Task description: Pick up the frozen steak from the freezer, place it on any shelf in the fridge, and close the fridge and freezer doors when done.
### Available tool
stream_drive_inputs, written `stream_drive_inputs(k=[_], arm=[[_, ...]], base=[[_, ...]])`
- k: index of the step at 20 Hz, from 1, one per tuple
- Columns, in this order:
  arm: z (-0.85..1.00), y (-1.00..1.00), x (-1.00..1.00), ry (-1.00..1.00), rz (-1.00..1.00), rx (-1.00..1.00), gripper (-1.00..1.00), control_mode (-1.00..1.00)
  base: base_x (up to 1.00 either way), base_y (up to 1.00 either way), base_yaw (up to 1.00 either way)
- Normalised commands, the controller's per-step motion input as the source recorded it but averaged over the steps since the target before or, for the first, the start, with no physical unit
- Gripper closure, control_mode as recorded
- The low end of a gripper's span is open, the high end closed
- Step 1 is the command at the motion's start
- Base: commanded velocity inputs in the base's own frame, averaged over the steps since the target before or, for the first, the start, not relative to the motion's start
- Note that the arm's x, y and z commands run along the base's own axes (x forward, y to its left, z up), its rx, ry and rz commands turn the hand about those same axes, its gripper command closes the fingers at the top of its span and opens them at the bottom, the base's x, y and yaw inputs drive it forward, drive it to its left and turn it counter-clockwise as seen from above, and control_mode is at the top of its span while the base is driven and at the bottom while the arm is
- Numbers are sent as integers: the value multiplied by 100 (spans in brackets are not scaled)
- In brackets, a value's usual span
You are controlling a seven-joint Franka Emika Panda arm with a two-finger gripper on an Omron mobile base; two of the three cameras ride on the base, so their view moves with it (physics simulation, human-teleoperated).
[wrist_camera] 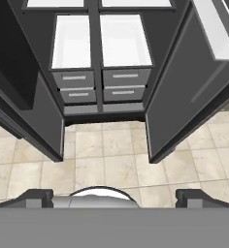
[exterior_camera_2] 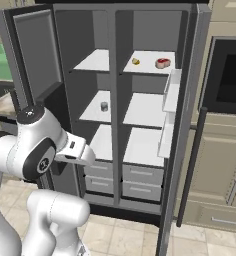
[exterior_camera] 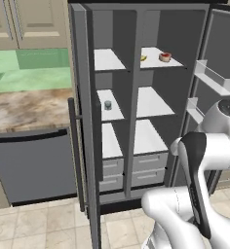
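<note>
Spread empty claw (wrist_camera: 114, 196) over floor tiles (wrist_camera: 111, 160); frozen steak (exterior_camera: 165, 57) on top fridge shelf (exterior_camera: 173, 63).

You see both doors (exterior_camera: 83, 121) standing open. The steak (exterior_camera: 165, 57) sits on the top shelf (exterior_camera: 156, 61) of the fridge (exterior_camera: 158, 97), near a small yellow item (exterior_camera: 143, 58). A small can (exterior_camera: 107, 105) stands on a freezer (exterior_camera: 109, 97) shelf.
</note>
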Motion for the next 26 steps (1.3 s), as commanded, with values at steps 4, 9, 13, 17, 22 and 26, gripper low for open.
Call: stream_drive_inputs(k=[4, 9, 13, 17, 22, 26], arm=[[0, 0, -9, 0, 0, 0, -100, -100], [0, 50, -62, -12, 5, 0, -100, -100], [0, 100, -100, -31, 12, -5, -100, -100], [0, 100, -68, -39, 9, -9, -100, -100], [0, 100, -38, -46, 1, -5, -100, -100], [0, 100, 6, -43, 0, -1, -100, -100]], base=[[0, 0, 0], [0, 0, 0], [0, 0, 0], [0, 0, 0], [0, 0, 0], [0, 0, 0]])
